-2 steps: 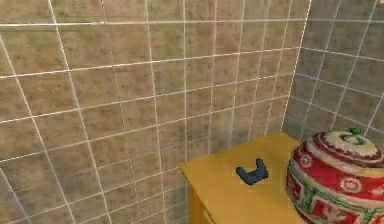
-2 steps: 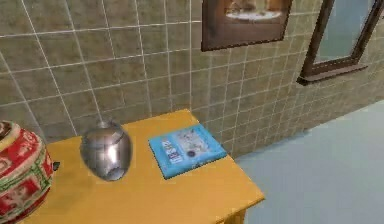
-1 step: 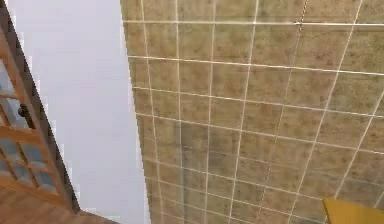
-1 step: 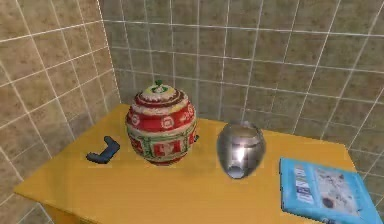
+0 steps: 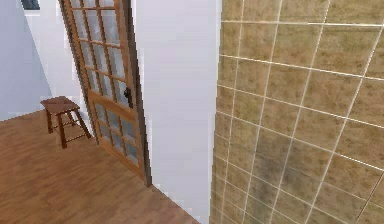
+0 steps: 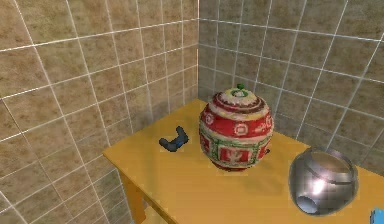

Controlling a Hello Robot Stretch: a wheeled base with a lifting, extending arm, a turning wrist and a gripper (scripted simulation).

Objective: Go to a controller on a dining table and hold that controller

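Tiled walls (image 6: 80,60) back a yellow table (image 6: 150,178), cut off below, bearing a dark controller (image 6: 174,143); the gripper's state cannot be told.

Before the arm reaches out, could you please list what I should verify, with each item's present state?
1. Target located: ok, a small dark controller lies on the yellow table.
2. Room around it: cannot tell, the round red jar stands close beside it.
3. Other things: ok, the silver ball sits apart, toward the arm side view's right.
4. Driving ahead: not ok, a tiled wall looms near.
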